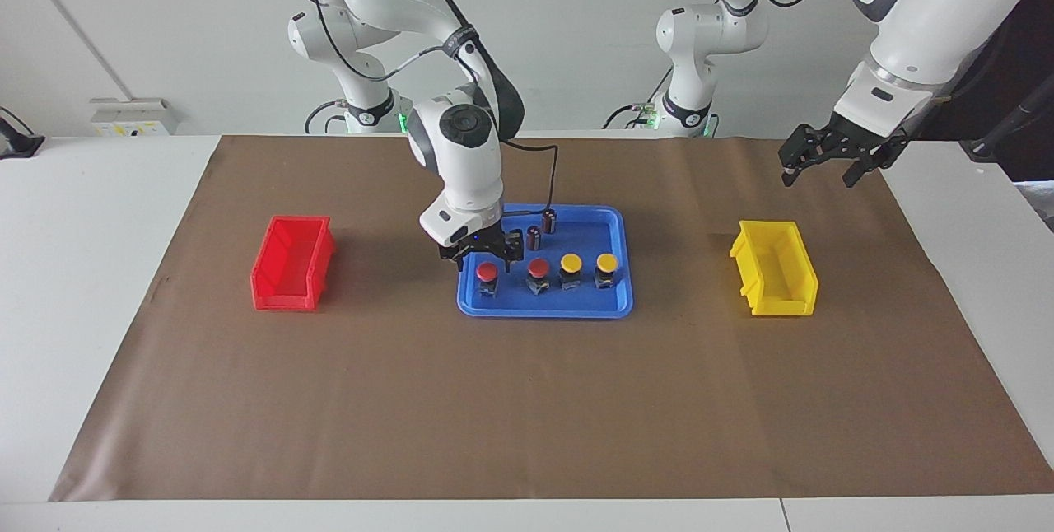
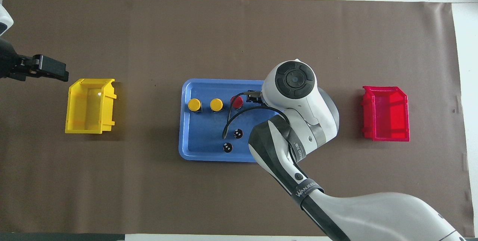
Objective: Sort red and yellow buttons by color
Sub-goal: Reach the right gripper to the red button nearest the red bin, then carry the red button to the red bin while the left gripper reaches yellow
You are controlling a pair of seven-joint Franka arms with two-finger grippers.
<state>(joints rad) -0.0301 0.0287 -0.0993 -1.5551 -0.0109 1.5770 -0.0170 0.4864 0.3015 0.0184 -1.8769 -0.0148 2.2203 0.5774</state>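
Note:
Four buttons stand in a row in the blue tray (image 1: 543, 307): two red ones (image 1: 487, 272) (image 1: 538, 268) and two yellow ones (image 1: 570, 263) (image 1: 607, 263). My right gripper (image 1: 487, 260) is low over the red button at the right arm's end of the row. It is open, one finger on each side of the cap, and I cannot tell if they touch it. In the overhead view that button is hidden under the right arm; the other red button (image 2: 236, 101) and both yellow buttons (image 2: 194, 104) (image 2: 216, 104) show. My left gripper (image 1: 819, 171) waits open in the air beside the yellow bin (image 1: 774, 278).
A red bin (image 1: 290, 264) sits toward the right arm's end of the brown mat, the yellow bin toward the left arm's end. Two dark maroon cylinders (image 1: 549, 221) (image 1: 533, 237) stand in the tray, nearer to the robots than the buttons.

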